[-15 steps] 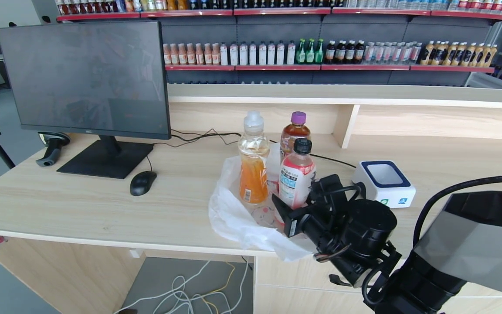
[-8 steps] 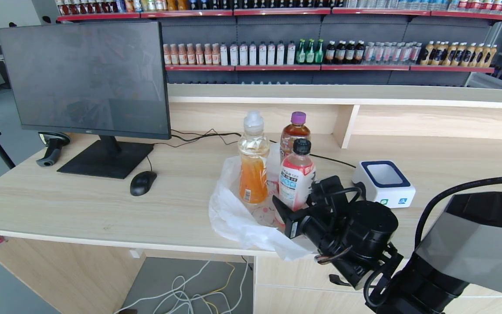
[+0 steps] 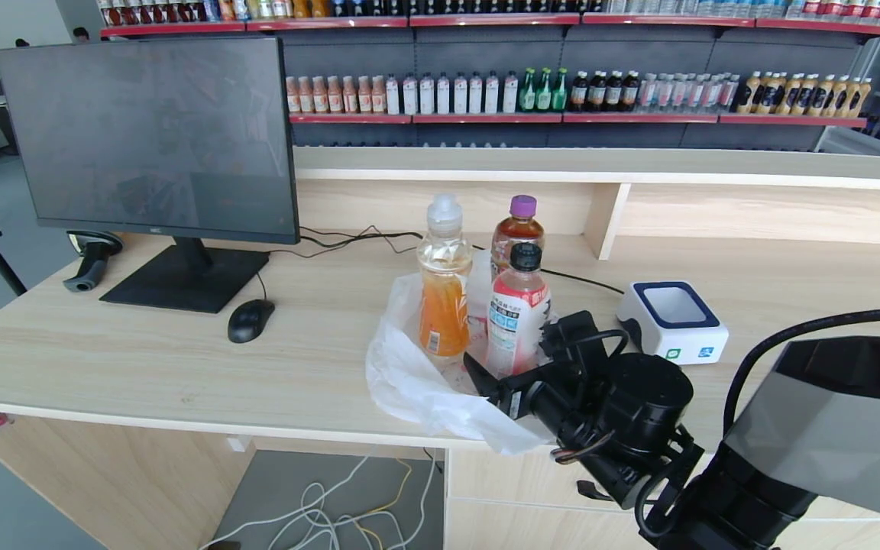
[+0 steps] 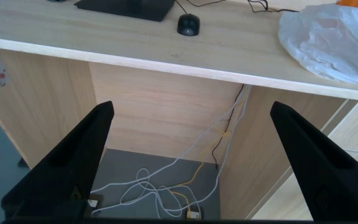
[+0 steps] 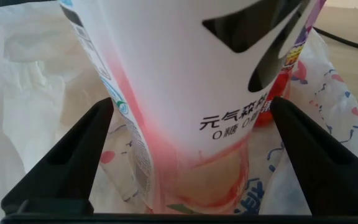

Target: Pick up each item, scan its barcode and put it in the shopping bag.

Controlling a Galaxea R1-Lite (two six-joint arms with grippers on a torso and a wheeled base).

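Head view, lower right: right arm [image 3: 723, 466] extended forward, right gripper [image 3: 512, 359] fingers spread apart. Left gripper [image 4: 191, 112] fingers wide apart.

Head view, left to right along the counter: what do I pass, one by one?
Black handheld scanner, black computer mouse, clear bottle of orange drink, pink-labelled bottle with black cap, white square scanner box with blue rim.

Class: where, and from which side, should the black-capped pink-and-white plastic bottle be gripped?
Grip the black-capped pink-and-white bottle probably at its straight labelled body, from the near side: it stands roughly upright, with an orange-filled clear bottle on its left and a purple-capped brown bottle behind.
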